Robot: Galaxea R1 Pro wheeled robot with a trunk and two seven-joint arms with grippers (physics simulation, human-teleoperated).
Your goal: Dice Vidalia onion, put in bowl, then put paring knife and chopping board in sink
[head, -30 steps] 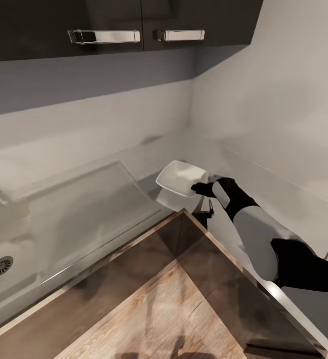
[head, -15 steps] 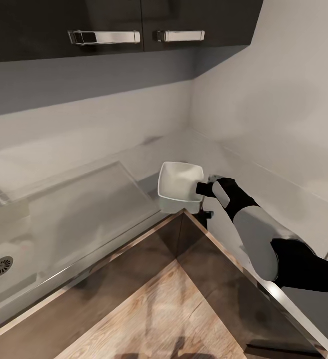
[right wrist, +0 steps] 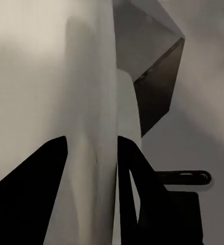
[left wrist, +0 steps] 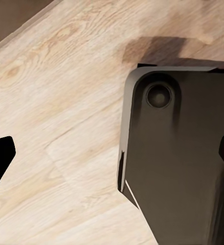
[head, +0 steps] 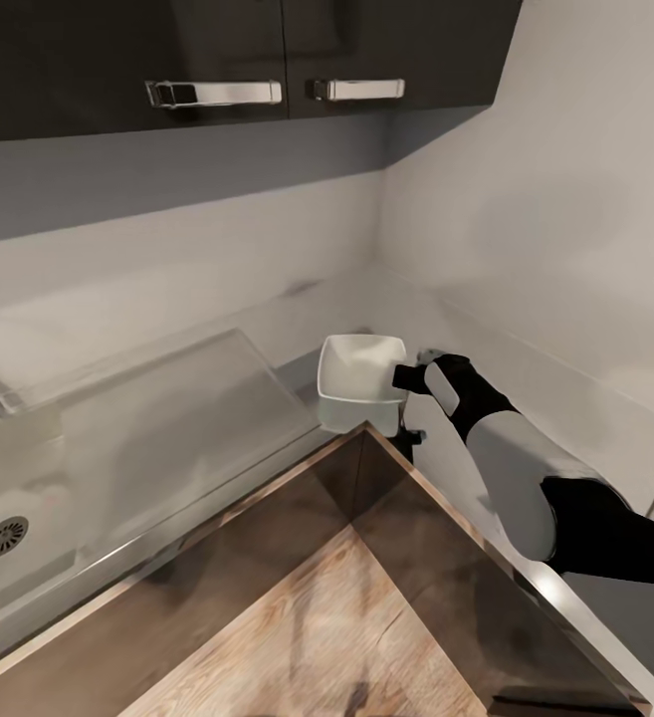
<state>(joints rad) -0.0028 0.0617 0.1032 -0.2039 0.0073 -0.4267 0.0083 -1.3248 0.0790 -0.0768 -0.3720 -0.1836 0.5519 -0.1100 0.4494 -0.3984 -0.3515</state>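
The bowl, at the frame's centre, hangs off the tabletop, its near rim pinched in the right claw. To do this well, keep it level, lower gently, and release only once it rests flat. The left claw is spread open over wood flooring.

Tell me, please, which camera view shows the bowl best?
The head view: the whole white bowl shows there, tilted, its rim pinched by the right claw. The right wrist view gives just its rim edge-on, between the fingers.
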